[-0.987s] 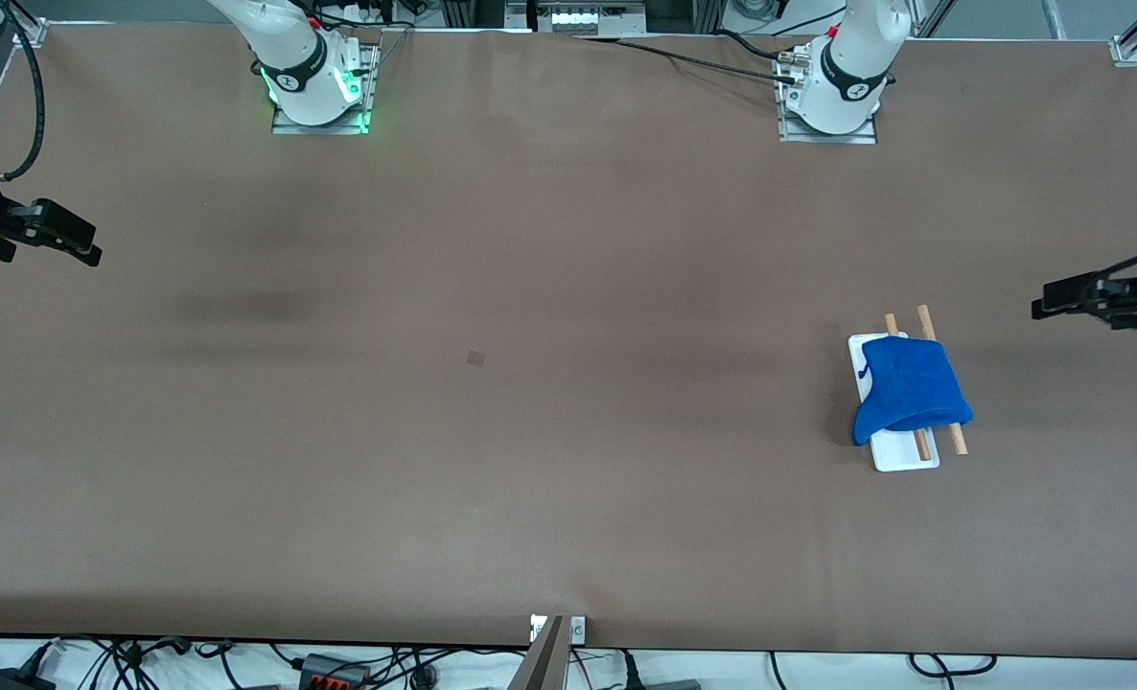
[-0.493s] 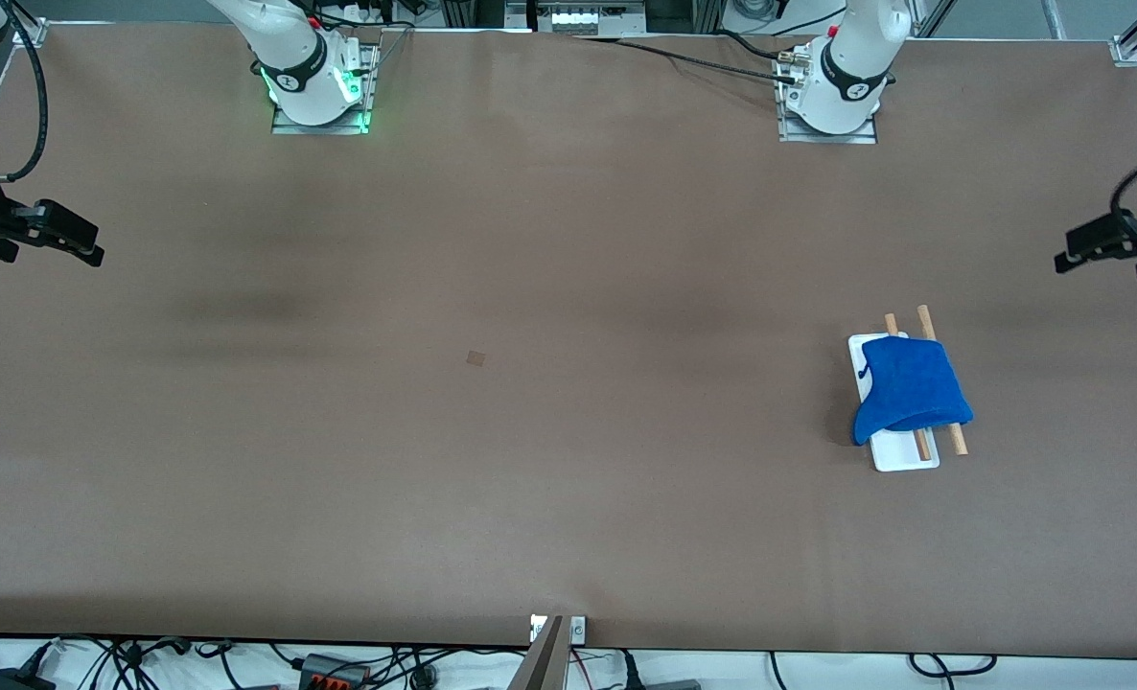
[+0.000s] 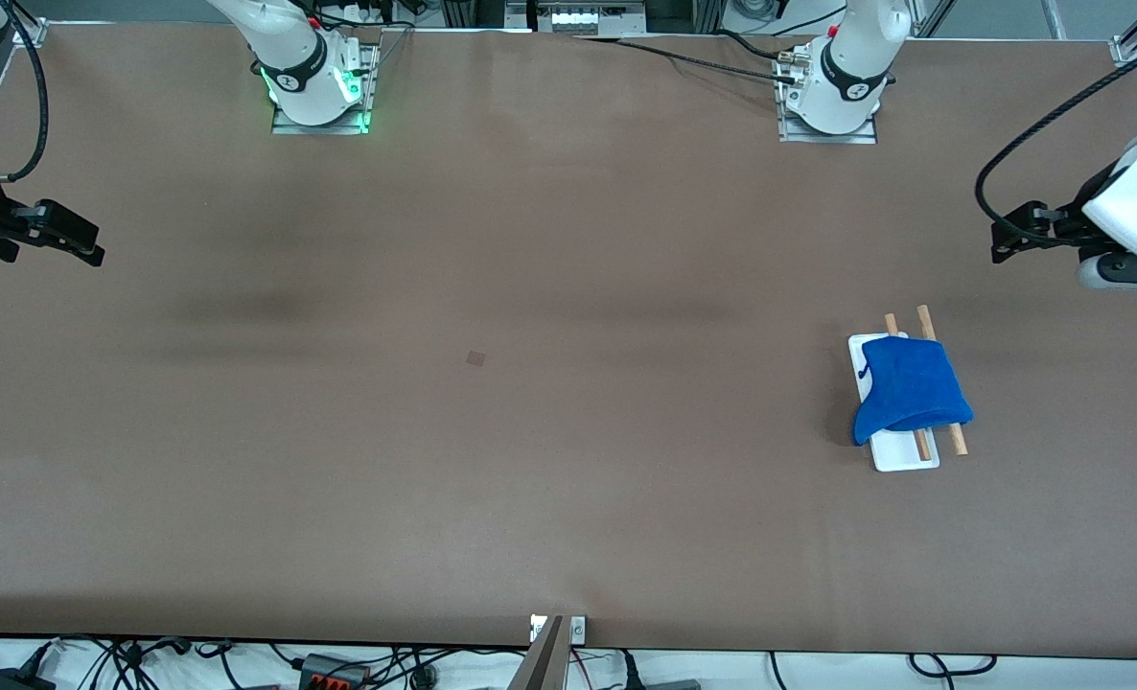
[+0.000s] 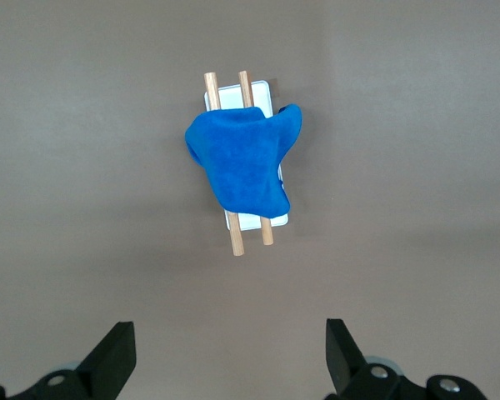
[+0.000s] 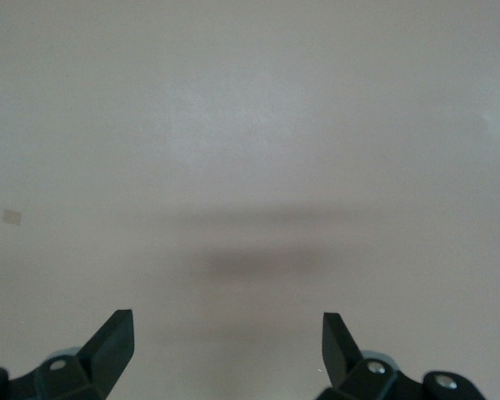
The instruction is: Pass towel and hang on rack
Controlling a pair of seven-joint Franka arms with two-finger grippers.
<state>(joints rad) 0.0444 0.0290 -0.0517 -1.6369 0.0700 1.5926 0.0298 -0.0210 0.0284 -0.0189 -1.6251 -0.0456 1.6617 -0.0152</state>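
Note:
The blue towel (image 3: 910,387) hangs draped over the two wooden rods of the rack (image 3: 907,460), which has a white tray base and stands toward the left arm's end of the table. The left wrist view shows the towel (image 4: 242,167) on the rack (image 4: 237,242) from above. My left gripper (image 3: 1002,245) is open and empty, up in the air over bare table near the left arm's end, apart from the rack; its fingers (image 4: 117,354) show wide apart. My right gripper (image 3: 89,251) is open and empty over the right arm's end of the table.
A small brown square patch (image 3: 475,358) lies on the brown table near the middle; it also shows in the right wrist view (image 5: 12,217). Cables run along the table's edge nearest the front camera.
My left gripper has risen and swung away from the rack, toward the arm bases. The towel, the rack and the right arm have not moved.

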